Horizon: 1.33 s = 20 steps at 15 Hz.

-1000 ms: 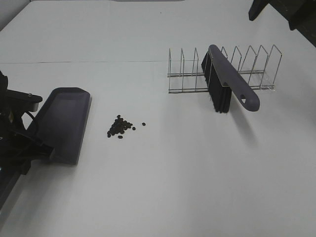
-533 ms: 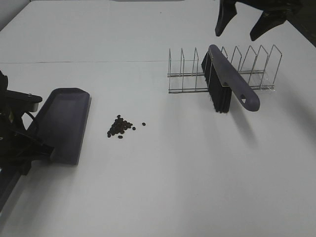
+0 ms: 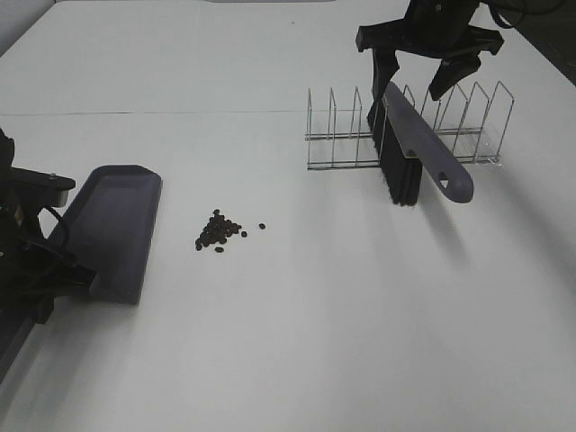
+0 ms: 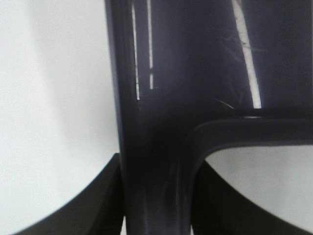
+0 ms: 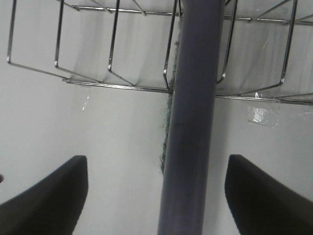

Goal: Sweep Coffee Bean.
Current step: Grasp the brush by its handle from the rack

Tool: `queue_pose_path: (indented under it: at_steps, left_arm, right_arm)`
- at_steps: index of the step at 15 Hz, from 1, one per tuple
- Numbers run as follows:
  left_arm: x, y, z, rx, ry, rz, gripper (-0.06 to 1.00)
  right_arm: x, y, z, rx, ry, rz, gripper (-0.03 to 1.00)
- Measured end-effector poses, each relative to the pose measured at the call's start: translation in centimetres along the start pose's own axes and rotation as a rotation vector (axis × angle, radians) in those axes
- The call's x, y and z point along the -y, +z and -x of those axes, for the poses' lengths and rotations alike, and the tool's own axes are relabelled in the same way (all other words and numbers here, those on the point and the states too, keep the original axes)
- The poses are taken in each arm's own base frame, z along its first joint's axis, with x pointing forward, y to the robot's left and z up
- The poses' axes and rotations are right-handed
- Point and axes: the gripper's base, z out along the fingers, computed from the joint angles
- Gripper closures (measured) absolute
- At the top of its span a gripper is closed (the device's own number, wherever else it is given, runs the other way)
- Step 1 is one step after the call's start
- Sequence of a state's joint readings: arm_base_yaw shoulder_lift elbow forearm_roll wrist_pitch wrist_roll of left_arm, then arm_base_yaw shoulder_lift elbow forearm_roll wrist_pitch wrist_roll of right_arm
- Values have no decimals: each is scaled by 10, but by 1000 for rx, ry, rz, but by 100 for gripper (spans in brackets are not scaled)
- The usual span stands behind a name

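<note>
The coffee bean cluster [image 3: 219, 232] lies as a small dark heap on the white table [image 3: 297, 324], with one bean [image 3: 262, 226] apart to its right. A dark purple dustpan [image 3: 112, 229] rests left of the heap, its handle [image 4: 151, 147] clamped in my shut left gripper [image 3: 63, 274] [image 4: 156, 205]. The purple brush [image 3: 418, 144] with black bristles stands in a wire rack [image 3: 468, 117]. My right gripper [image 3: 416, 76] [image 5: 156, 196] hangs open just over the brush's far end. Its fingers [image 5: 44, 196] straddle the brush back [image 5: 190, 122] without touching it.
The wire rack [image 5: 117, 85] has several upright dividers on either side of the brush. A strip of bare table separates the dustpan's open edge from the beans. The left arm's dark body [image 3: 18, 261] fills the table's left edge.
My right gripper has come down from the upper right and now stands over the brush in the rack. The dustpan has shifted slightly left, away from the beans.
</note>
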<state>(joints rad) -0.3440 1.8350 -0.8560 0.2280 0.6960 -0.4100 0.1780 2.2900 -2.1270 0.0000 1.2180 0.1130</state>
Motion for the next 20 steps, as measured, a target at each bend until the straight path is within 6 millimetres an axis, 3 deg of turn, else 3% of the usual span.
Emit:
queue_pose_path:
  at_steps: [5,11,20]
  left_arm:
    - [0,0,0,0,-1,-1,61]
    - [0,0,0,0,-1,-1,61]
    - [0,0,0,-1,-1,0,61]
  right_arm:
    - [4,40,0,-62,-16,-46,24]
    - [5,71,-6,-123,-21,-61,24]
    - [5,71,-6,-123,-21,-61,24]
